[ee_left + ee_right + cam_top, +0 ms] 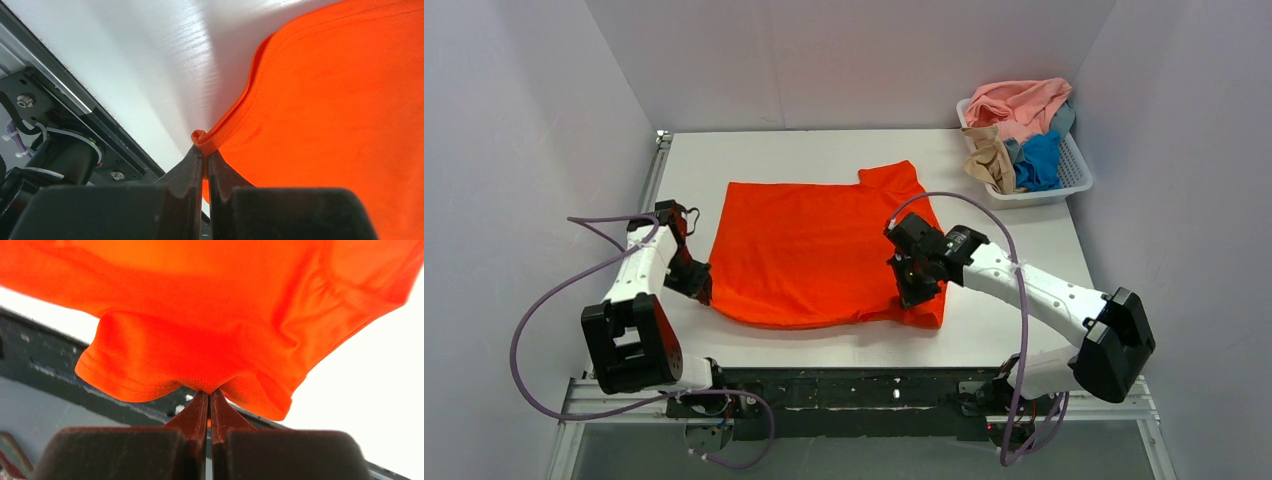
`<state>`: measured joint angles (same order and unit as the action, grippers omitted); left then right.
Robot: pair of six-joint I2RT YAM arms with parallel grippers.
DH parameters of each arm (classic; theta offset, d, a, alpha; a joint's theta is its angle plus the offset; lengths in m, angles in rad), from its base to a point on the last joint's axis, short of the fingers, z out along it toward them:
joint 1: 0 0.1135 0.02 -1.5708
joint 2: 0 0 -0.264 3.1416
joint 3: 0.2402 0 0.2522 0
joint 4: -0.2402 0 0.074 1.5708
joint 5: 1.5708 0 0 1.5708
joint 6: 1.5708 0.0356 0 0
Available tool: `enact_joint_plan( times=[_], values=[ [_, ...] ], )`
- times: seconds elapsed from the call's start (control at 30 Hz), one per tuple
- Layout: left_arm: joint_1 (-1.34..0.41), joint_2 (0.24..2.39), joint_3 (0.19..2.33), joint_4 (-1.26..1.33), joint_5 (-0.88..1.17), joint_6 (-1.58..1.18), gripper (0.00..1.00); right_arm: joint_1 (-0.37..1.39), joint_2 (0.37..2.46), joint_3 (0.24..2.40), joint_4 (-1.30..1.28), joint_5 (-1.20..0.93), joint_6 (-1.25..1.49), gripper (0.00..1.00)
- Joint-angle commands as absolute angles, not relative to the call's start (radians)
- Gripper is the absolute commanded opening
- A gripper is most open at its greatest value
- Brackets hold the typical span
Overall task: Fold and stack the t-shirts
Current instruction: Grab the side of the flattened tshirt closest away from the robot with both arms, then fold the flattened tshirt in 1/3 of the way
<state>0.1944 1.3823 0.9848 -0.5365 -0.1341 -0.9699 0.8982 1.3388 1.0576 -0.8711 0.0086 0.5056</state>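
Note:
A bright orange-red t-shirt (pixel 819 250) lies spread across the middle of the white table (pixel 794 150). My left gripper (pixel 701 287) is shut on its near left corner; the left wrist view shows the hem (pixel 235 117) pinched between the black fingers (pixel 190 167). My right gripper (pixel 908 292) is shut on the cloth near the shirt's near right corner, and the right wrist view shows the fabric (pixel 200 315) bunched and lifted above the fingertips (pixel 222 412). A sleeve (pixel 894 178) sticks out at the far right. The other t-shirts, salmon pink (pixel 1019 105), tan-beige (pixel 989 158) and blue (pixel 1039 160), are piled in the basket.
A white slatted plastic basket (pixel 1079 178) stands at the far right corner of the table. Grey walls close in the left, back and right sides. A black rail (pixel 854 385) with the arm bases runs along the near edge.

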Motion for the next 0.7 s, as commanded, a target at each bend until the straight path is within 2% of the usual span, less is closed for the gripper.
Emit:
enact_joint_plan(
  times=[0.0,0.67],
  values=[
    [0.199,1.460,1.052,-0.659,-0.118,-1.003,0.00,0.809,1.400,1.163,-0.900,0.082,0.428,0.01],
    [0.190,1.846,1.345,-0.650,-0.098,-0.986,0.00,0.612,1.752,1.468,-0.813,0.132,0.258,0.01]
  ],
)
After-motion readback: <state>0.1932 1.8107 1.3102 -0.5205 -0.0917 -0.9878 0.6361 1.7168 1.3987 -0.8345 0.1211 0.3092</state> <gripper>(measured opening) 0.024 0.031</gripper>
